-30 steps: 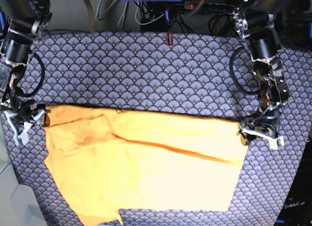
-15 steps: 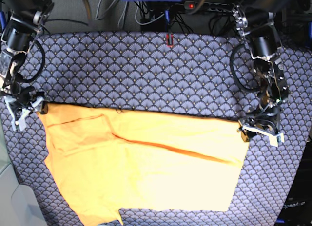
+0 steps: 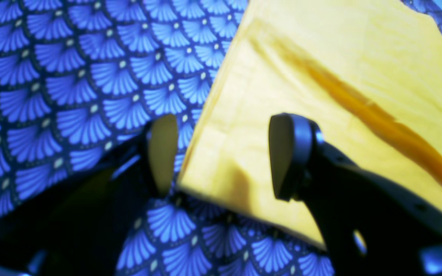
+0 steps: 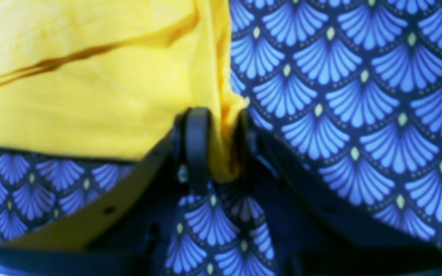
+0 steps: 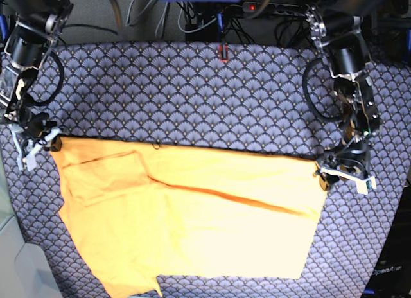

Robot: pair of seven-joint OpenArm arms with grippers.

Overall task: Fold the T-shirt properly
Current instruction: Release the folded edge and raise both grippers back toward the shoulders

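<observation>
The T-shirt (image 5: 192, 214) lies flat on the patterned table (image 5: 192, 92). At its one top corner the right gripper (image 4: 221, 142) pinches cloth; at the other, the left gripper (image 3: 221, 153) jaws stand released, straddling it.

You see glare bleaching the T-shirt (image 5: 192, 221) toward the base view's lower centre; both wrist views are soft, oversaturated blue, with near gripper parts blurred and dark.

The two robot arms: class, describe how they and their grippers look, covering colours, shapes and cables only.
Both arms are black and silver-grey, built from cylindrical joints, with black cables looping beside them. The left gripper has dark fingers with rounded pads. The right gripper is likewise dark, with rounded fingertips.
</observation>
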